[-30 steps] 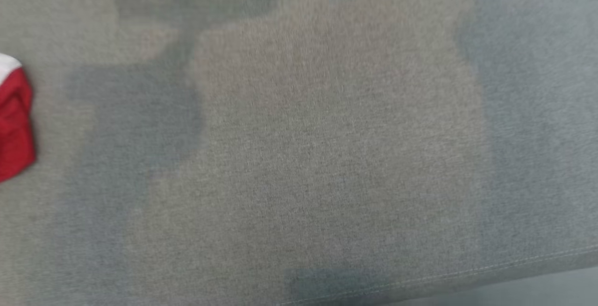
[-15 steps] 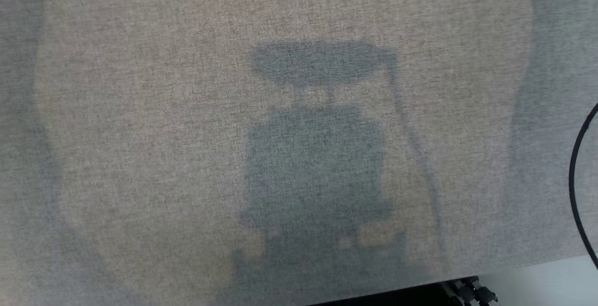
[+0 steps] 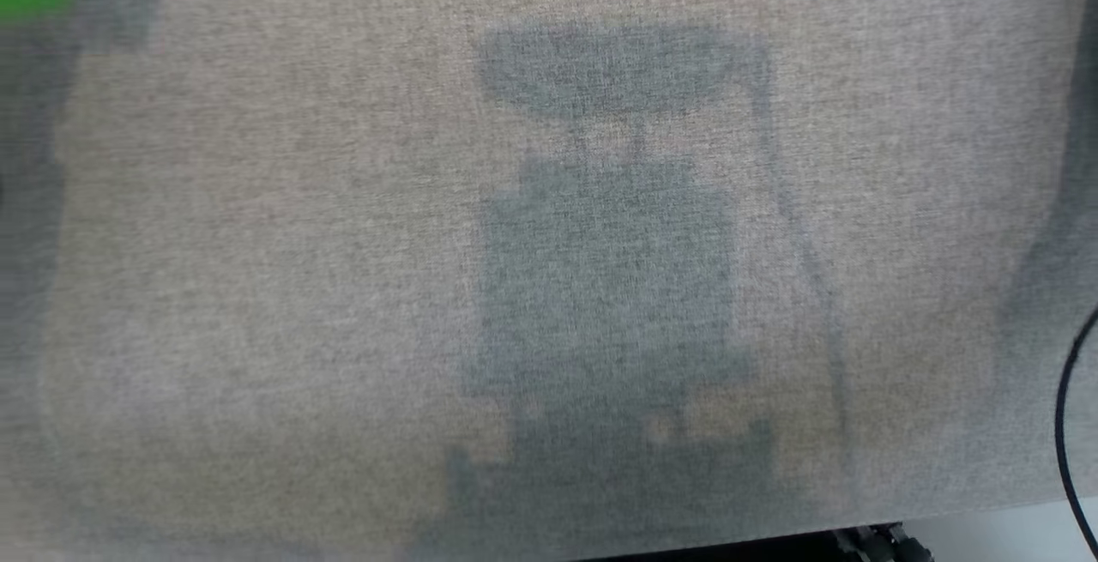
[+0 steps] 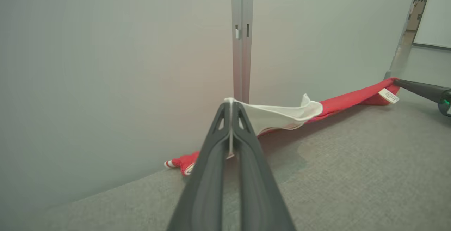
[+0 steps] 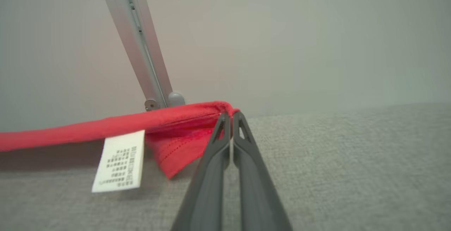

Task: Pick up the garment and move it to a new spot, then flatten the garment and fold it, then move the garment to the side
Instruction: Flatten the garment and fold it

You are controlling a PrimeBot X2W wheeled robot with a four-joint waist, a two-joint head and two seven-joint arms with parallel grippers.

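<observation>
The grey woven-fabric surface [image 3: 257, 287] bears the red-and-white garment [image 4: 345, 98], whose lowest folds and one sleeve end touch it along its far edge.

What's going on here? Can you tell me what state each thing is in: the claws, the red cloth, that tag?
garment: red and white, stretched out in a line, one end trailing on the grey surface.
left gripper: shut on the garment's white part.
right gripper: shut on the garment's red edge.
care label: hanging loose from the red edge.
grey surface: flat, with the robot's shadow on it.
</observation>
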